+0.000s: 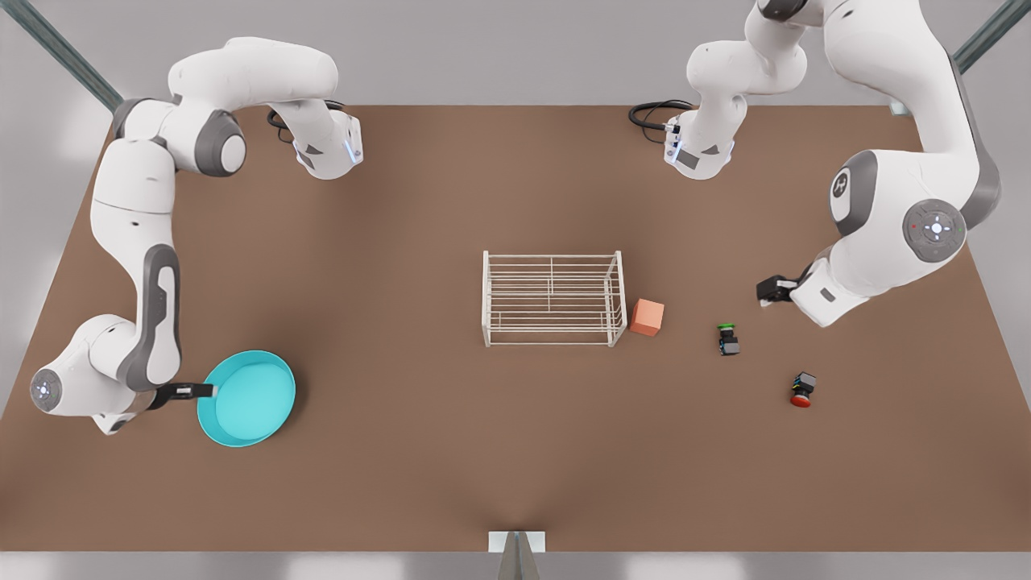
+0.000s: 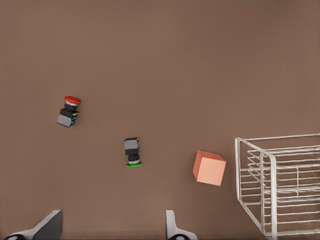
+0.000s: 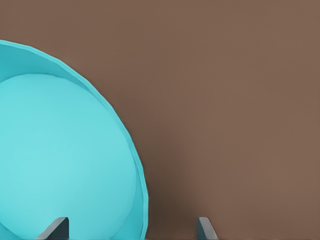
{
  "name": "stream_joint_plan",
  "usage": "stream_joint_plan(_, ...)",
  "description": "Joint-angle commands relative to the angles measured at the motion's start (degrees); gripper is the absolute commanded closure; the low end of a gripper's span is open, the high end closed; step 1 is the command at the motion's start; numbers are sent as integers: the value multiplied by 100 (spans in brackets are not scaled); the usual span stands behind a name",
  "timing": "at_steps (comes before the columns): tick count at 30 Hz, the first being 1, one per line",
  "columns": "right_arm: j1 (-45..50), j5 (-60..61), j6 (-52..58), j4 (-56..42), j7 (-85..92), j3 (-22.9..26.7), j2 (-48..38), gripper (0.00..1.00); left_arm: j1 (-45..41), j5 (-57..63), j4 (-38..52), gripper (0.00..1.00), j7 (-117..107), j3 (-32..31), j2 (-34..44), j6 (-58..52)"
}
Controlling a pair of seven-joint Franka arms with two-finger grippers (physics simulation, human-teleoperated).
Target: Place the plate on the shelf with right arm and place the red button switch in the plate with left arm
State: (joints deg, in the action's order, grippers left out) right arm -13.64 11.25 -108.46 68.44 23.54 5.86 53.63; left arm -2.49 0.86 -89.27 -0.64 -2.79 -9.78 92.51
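The right pincer hung parted at the plate rim on the table; the left pincer, parted, hovered near the red button switch; the shelf stood mid-table.

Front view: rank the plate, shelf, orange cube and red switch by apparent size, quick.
1. Shelf, widest footprint.
2. Plate, a bit smaller across.
3. Orange cube.
4. Red switch, smallest; the green switch looks about the same.

**Brown table in a pale grey room**

A matte brown tabletop fills the scene under soft, even light. Grey floor surrounds it. Slanted metal struts cross both far corners; a small bracket marks the near edge.
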Motion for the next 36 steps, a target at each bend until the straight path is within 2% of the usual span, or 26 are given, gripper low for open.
stream_joint_plan(1, -25, 18, -122, -6, 749, -6, 34, 4, -5, -33, 15, 0, -50, -73, 11, -207)
stream_joint_plan(11, -69, 343, -544, -164, 362, -23, 122, 5, -14, 19, 6, 0, -50, -143, -50, -40)
stream_joint_plan(16, -60, 352, -632, -155, 292, -32, 209, 12, -6, 46, 41, 0, -50, -143, 2, -57)
stream_joint_plan(19, -60, 449, -702, -155, 292, -41, 315, 13, -6, 46, 32, 0, -50, -143, 11, -75)
stream_joint_plan(23, -60, 449, -729, -155, 300, -50, 341, 28, -14, 55, 32, 0, -50, -143, 11, -57)
stream_joint_plan(24, -60, 449, -712, -155, 309, -58, 333, 35, -6, 46, 41, 0, -50, -143, 11, -40)
stream_joint_plan(30, -16, 493, -615, -147, 309, -67, 289, 51, -14, 142, 24, 0, -50, -152, 11, 48)
stream_joint_plan(33, -51, 466, -615, -138, 327, -58, 306, 51, -5, 213, -29, 0, -33, -143, -33, 145)
stream_joint_plan(36, -51, 457, -615, -129, 353, -58, 315, 64, 3, 213, -117, 0, -24, -143, -59, 232)
